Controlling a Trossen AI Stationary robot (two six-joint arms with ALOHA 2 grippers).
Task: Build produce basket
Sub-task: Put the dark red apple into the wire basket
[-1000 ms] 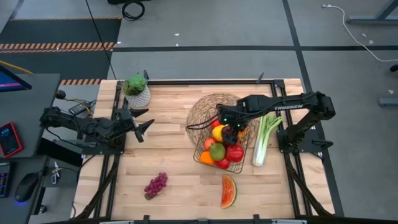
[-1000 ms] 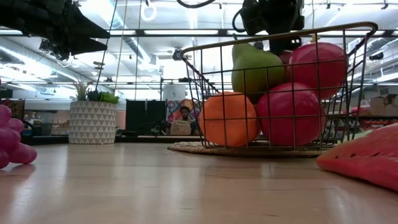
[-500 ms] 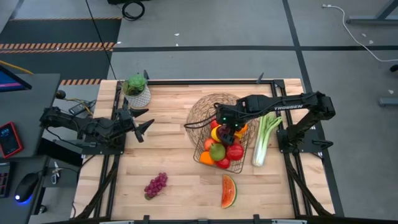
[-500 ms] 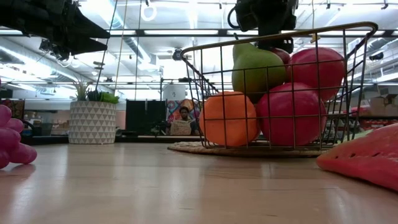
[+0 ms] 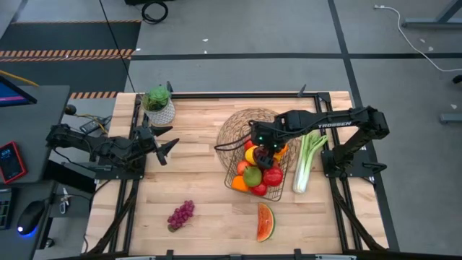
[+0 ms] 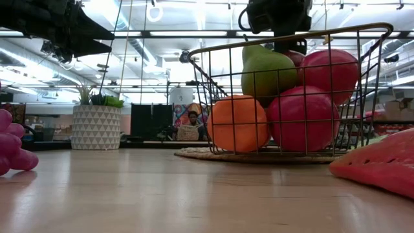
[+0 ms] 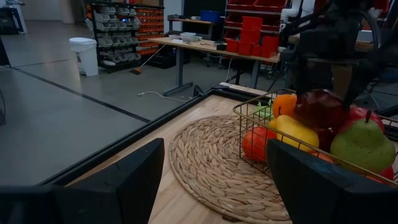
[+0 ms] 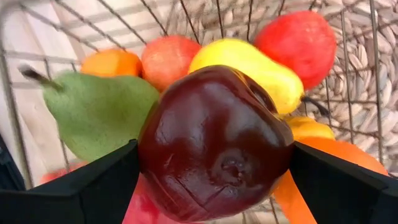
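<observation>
You've 1 basket [image 5: 254, 170] on the table [image 5: 202, 180], approx 8 fruit inside. 1 celery stalk [image 5: 306, 160] lies lengthwise beside it. Right gripper [image 5: 266, 155] fingers spread round a dark apple [image 8: 214, 140]; left gripper [image 5: 162, 141] fingers apart, empty.

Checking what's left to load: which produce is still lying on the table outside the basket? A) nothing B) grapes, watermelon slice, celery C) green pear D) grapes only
B: the high view shows the grapes, watermelon slice and celery on the table outside the basket; the green pear is already inside.
</observation>
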